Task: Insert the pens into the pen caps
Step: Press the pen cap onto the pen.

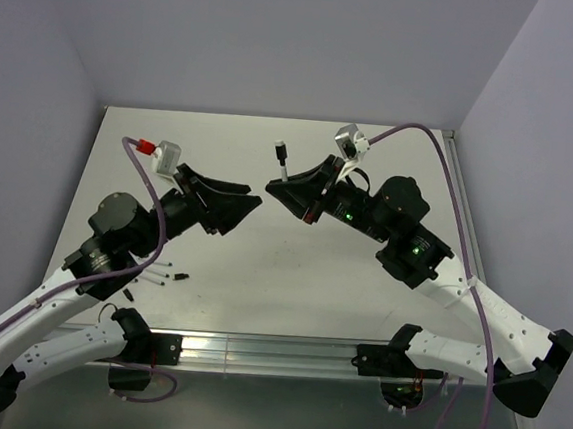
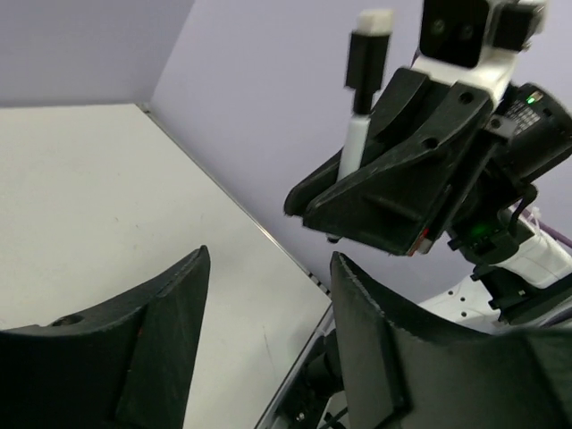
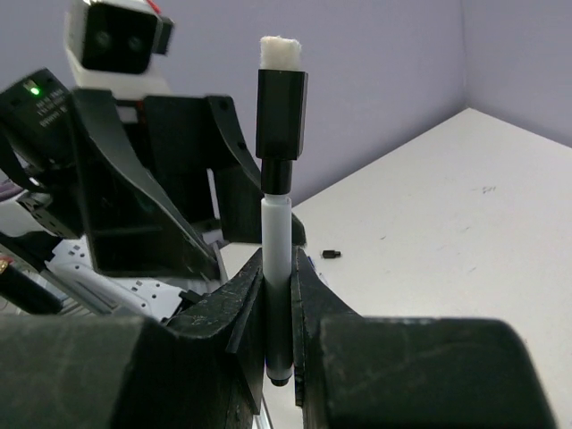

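Lilac walls [image 1: 281, 43] are enclosing the white tabletop [image 1: 291, 275], loose pens [image 1: 166, 276] lying at its near-left corner; the right gripper [image 1: 277, 189] is clamping a capped pen [image 1: 282, 160], the left gripper [image 1: 251, 195] gaping empty.

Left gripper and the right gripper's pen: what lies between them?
Nothing: the left wrist view shows a bare gap from the left gripper to the pen, and the top view agrees.
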Controlling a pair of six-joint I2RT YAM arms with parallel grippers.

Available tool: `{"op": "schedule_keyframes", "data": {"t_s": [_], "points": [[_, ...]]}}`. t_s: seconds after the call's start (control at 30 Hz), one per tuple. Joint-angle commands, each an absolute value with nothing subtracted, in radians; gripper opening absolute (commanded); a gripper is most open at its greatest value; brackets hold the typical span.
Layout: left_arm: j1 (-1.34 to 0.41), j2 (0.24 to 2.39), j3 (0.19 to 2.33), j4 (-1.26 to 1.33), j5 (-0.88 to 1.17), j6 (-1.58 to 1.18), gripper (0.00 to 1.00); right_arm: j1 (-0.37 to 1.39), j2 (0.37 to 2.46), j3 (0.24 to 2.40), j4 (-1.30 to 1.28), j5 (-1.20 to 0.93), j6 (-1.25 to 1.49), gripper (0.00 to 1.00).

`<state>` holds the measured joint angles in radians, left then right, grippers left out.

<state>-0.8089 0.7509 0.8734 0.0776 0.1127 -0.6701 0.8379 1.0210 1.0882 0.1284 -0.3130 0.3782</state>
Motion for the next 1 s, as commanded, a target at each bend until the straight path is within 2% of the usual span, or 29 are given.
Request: {"op": "schedule_keyframes", "data": {"t_s": [0.0, 0.5, 0.97], "points": [[-0.811, 0.723, 0.963, 0.068, 0.049, -0.595, 0.62, 0.834, 1.014, 1.132, 0.176, -0.322, 0.390, 0.00], [-0.811, 0.923, 1.245, 0.008, 0.041, -0.457, 0.66, 0.890, 1.065, 1.158, 0.138, -0.287, 0.367, 0.00], [-0.798, 0.997, 1.299, -0.037, 0.035, -0.482, 0.66, 0.917, 1.085, 1.172, 0.109, -0.229, 0.339, 0.00]]}}
